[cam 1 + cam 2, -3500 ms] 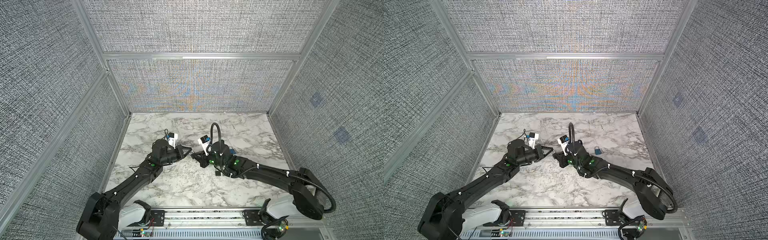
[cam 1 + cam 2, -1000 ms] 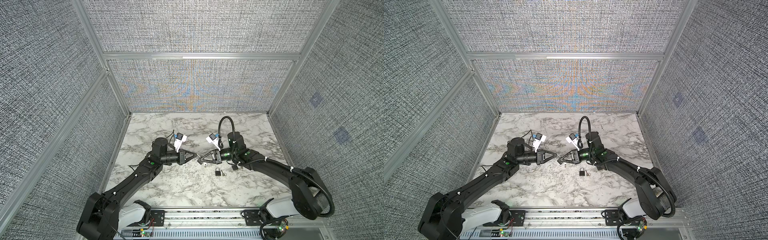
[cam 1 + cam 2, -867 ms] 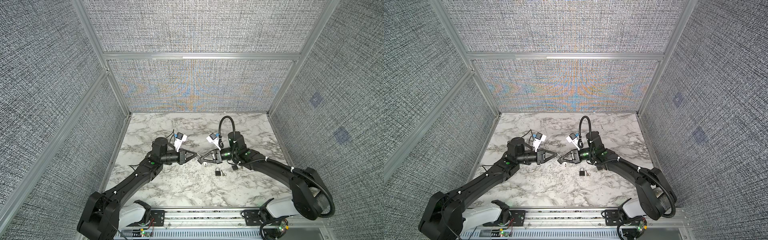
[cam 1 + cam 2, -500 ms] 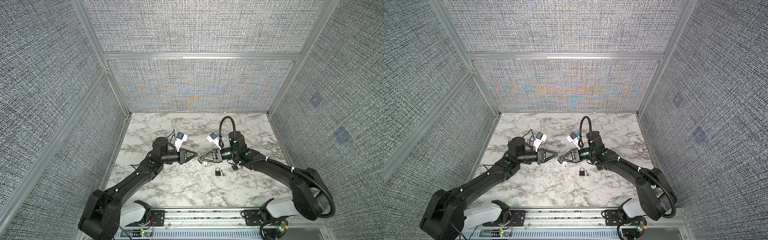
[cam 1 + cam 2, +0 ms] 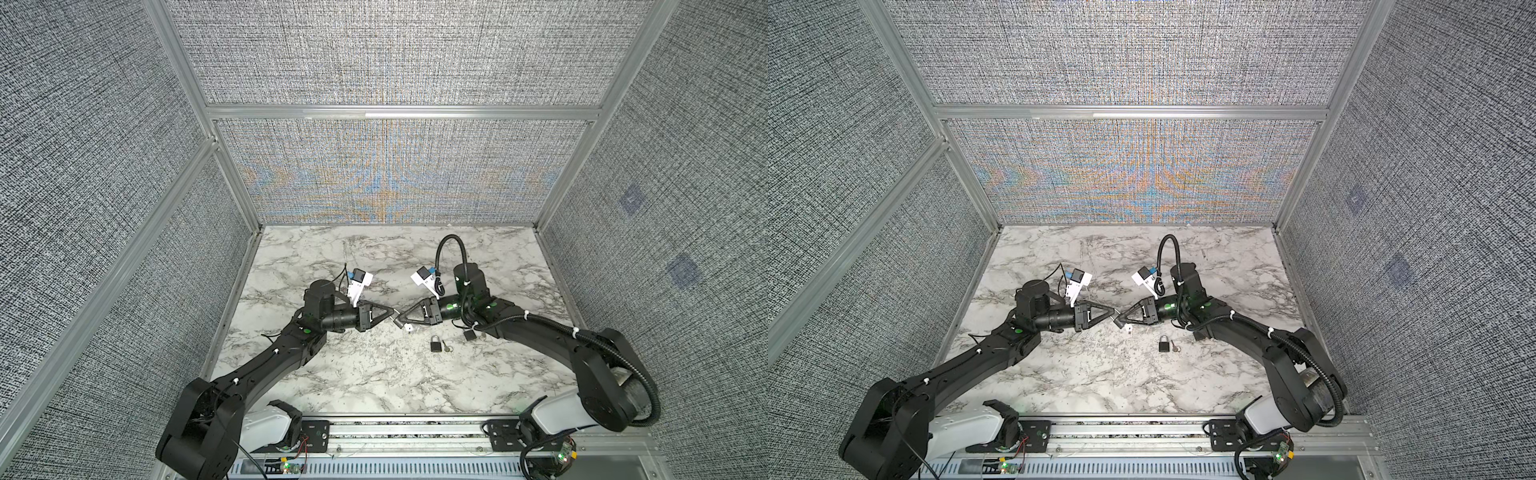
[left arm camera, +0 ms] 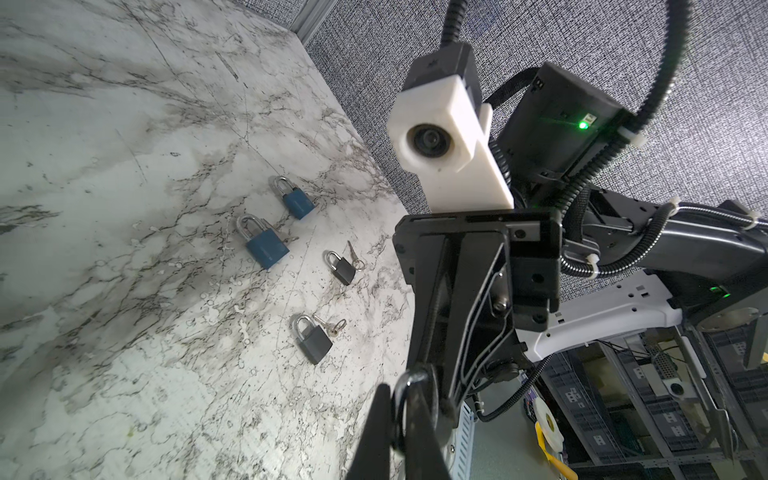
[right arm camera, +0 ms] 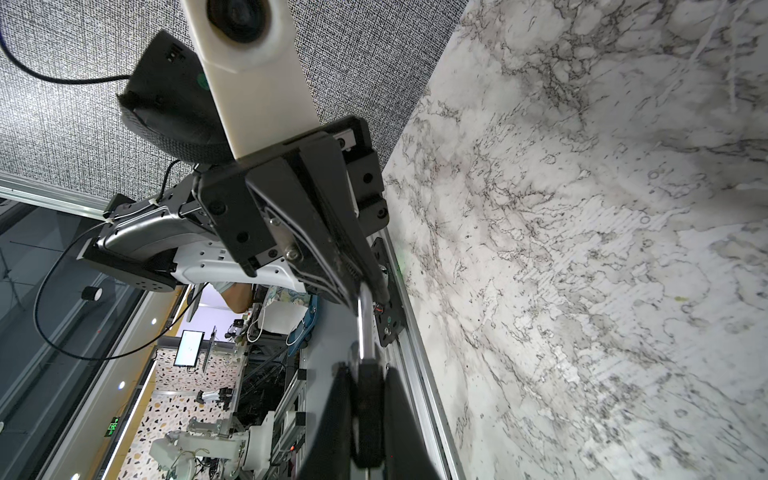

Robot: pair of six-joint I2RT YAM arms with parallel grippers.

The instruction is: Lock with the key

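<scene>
Above the middle of the white marble worktop [image 5: 374, 374] I see my left gripper [image 5: 391, 321] and right gripper [image 5: 404, 324] meeting tip to tip. My right one is clamped on the body of a small black padlock [image 7: 369, 415], and the left is pinched tight on its silver shackle [image 7: 365, 328]. A small silver key [image 5: 447, 348] lies just beside a second black padlock [image 5: 435, 343] on the worktop, nearer the front edge.

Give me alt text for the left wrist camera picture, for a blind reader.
Close to the lens, the shut left gripper pinches a metal loop, tip to tip with the right gripper, whose white wrist camera faces this way. Behind, two blue padlocks and two dark grey padlocks, the latter with keys beside them, lie on the marble table.
</scene>
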